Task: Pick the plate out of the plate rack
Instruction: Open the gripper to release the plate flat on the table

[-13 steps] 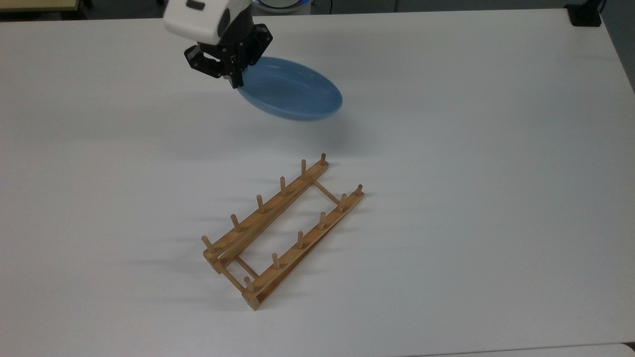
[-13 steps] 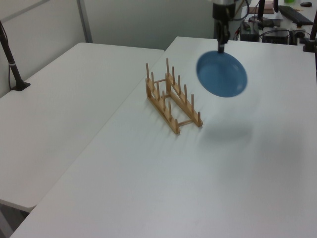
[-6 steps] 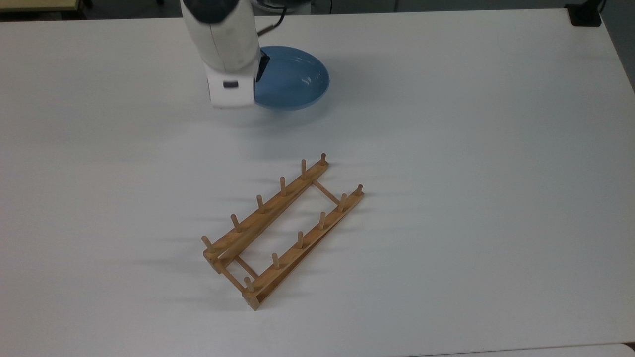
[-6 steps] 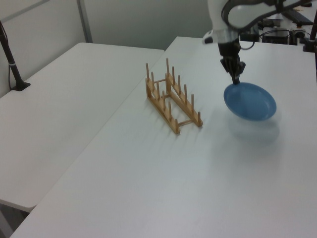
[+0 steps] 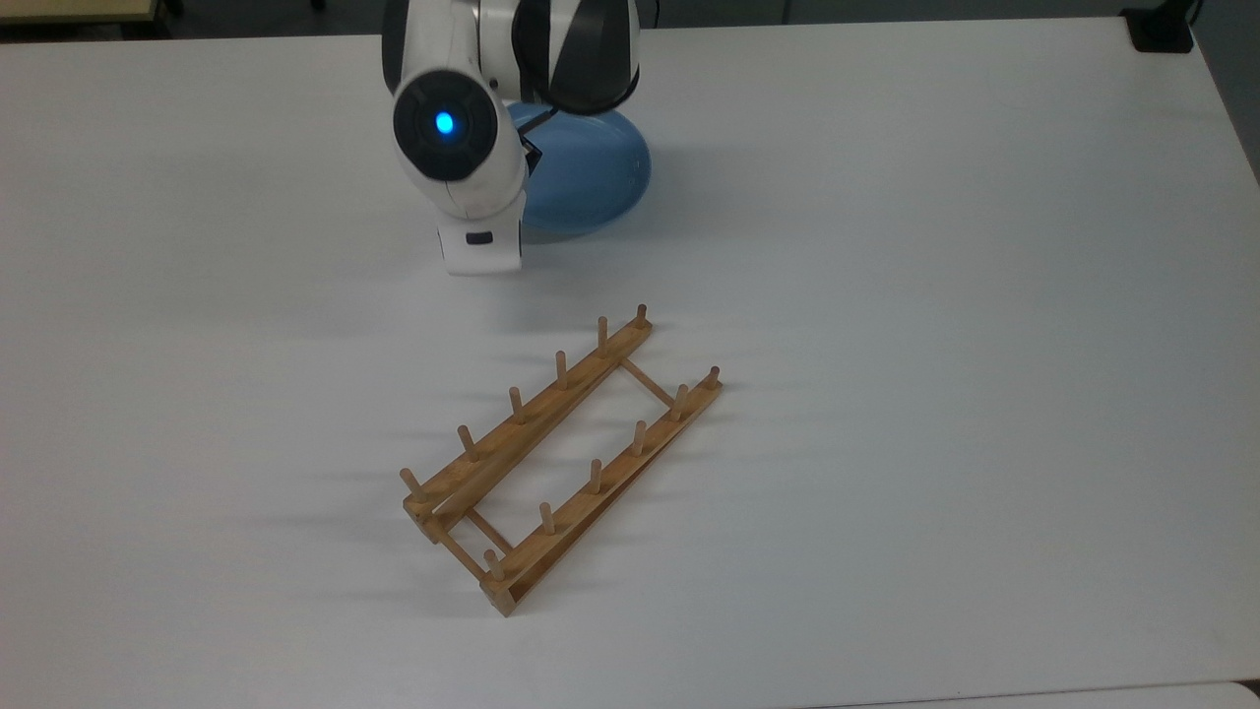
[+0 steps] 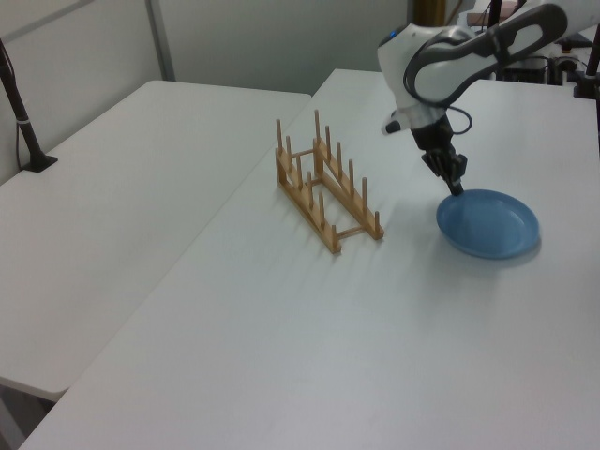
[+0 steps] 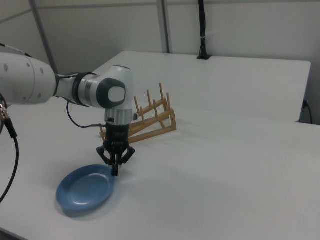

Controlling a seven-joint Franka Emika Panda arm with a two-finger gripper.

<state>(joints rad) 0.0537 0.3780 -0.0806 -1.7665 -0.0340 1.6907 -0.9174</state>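
Looking down in the top view, we are seeing the plate [image 5: 591, 182] lying on the table [image 5: 935, 295], well apart from the plate rack [image 5: 561, 458], the arm [image 5: 458, 148] covering its left edge. In the left view, our gripper [image 6: 456, 187] is pinching the plate's [image 6: 489, 225] rim. In the right view, the gripper [image 7: 115, 171] is meeting the plate's [image 7: 85, 190] edge, fingers pressed together on it.

Robot lab, white tables [image 6: 141, 169], partition walls [image 7: 240, 25], cabling [image 7: 10, 150]
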